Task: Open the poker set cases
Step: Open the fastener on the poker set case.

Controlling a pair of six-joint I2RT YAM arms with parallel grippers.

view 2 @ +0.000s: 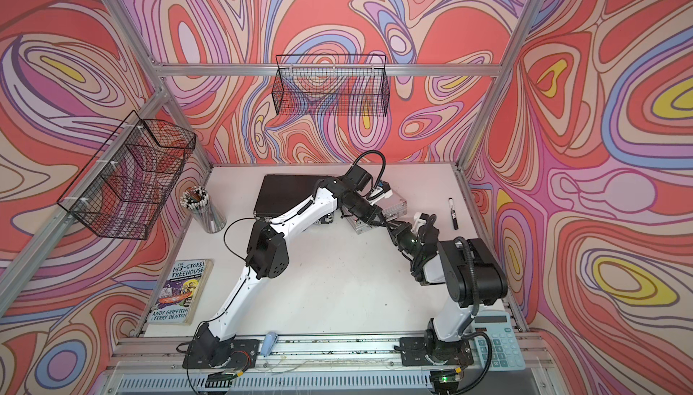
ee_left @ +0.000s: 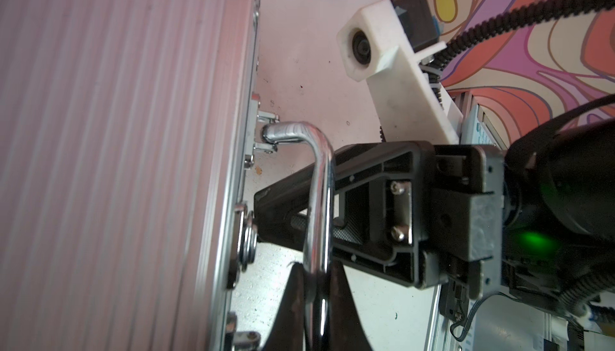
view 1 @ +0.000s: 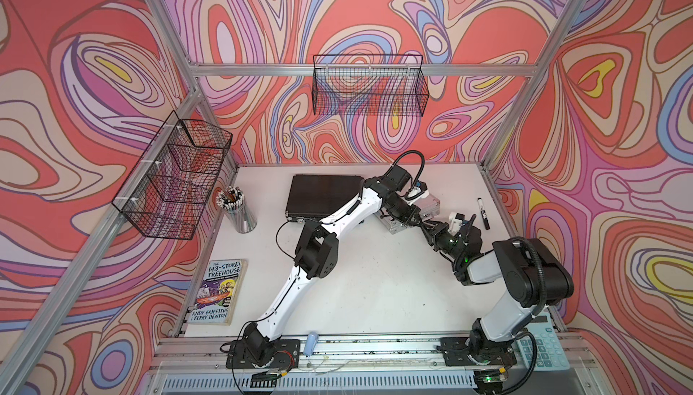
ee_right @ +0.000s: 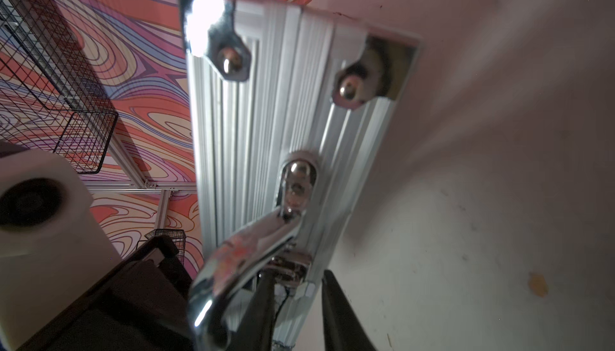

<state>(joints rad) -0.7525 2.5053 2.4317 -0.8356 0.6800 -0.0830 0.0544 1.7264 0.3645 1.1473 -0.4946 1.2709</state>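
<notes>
1. Presently, the silver case (view 1: pixel 431 205) is found on the bench (view 1: pixel 375 292), just beside the black case (view 1: pixel 322 192); neither is seen opened.
2. The left end effector (ee_left: pixel 314 272) is clamped on the silver case's chrome handle (ee_left: pixel 321 179), judged a means of steadying the case.
3. The right end effector (ee_right: pixel 294 277) is set at a front latch (ee_right: pixel 291 264), jaws apart on either side; contact cannot be confirmed. Release of this latch is judged the step in hand.
</notes>
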